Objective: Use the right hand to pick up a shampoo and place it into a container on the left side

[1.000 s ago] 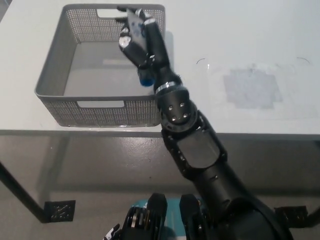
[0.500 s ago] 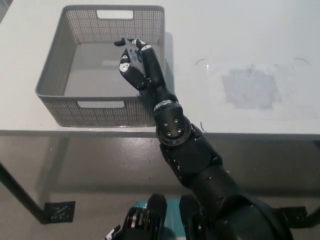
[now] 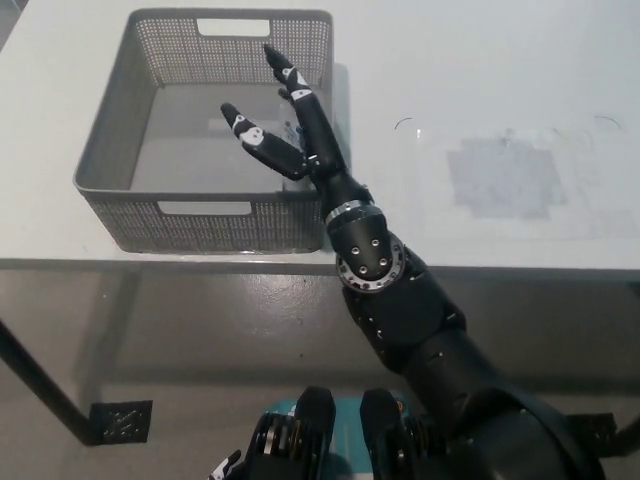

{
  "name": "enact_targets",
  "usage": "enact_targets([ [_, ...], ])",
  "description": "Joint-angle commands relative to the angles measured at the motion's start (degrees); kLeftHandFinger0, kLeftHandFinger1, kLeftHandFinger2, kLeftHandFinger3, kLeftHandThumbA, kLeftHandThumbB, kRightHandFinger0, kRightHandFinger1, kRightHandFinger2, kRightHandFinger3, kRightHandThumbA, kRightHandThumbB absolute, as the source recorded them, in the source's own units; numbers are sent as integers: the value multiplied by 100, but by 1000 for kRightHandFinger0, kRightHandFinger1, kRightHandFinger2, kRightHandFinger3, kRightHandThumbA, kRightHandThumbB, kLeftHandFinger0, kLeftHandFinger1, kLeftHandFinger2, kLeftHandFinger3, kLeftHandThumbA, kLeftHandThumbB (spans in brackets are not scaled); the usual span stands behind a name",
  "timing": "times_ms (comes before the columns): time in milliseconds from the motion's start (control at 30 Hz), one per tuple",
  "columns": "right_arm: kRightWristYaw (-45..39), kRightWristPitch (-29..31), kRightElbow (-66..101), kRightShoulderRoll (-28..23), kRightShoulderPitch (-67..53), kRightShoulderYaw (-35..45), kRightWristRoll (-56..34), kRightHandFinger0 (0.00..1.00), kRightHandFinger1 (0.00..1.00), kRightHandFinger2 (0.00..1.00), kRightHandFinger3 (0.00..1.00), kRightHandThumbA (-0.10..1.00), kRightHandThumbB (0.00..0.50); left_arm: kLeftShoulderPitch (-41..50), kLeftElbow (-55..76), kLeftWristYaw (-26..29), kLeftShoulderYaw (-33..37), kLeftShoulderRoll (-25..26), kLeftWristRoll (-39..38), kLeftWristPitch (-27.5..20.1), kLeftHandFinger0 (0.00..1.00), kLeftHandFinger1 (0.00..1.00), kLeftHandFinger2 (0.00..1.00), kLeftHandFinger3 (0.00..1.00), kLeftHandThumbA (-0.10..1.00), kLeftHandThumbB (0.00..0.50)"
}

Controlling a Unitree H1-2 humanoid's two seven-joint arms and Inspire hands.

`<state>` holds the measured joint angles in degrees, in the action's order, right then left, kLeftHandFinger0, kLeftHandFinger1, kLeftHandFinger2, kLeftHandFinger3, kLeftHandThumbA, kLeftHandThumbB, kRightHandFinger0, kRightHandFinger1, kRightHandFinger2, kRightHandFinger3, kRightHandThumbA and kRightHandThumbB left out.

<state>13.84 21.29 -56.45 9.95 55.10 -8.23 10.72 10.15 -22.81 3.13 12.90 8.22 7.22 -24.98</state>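
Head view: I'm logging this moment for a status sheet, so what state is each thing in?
Right hand: open, fingers spread, over the basket, holding nothing.
Basket: upright on the table, open-topped; shampoo partly visible inside, though the hand hides part of the floor.
Table: white, with a grey patch at right.
Left hand: partly in view at the bottom edge.

Black right hand over the grey mesh container, near its right wall, fingers spread apart, holding nothing. Thumb aimed left into the basket interior, other fingers aimed toward the far rim. Forearm crossing the container's near right corner, coming in from bottom right. Container on white table, left part, near the front edge. Faint grey patch on tabletop, well apart to the right. Shampoo partly visible behind the right hand; left hand partly visible.
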Motion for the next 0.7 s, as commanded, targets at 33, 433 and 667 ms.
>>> enact_targets([
  [33,-288,-57,401,-85,144,59,-112,1000,1000,1000,1000,1000,407,43,42,-100,136,53,32,-195,1000,1000,999,1000,983,79],
  [433,-571,-877,2759,-368,-242,284,-290,1000,1000,1000,1000,1000,357,55,31,-40,234,122,80,-195,1000,1000,942,1000,976,56],
  [667,-759,-1346,4942,-758,-1055,501,-474,1000,1000,1000,1000,1000,346,52,49,-16,194,126,99,-195,1000,975,903,1000,937,52],
])
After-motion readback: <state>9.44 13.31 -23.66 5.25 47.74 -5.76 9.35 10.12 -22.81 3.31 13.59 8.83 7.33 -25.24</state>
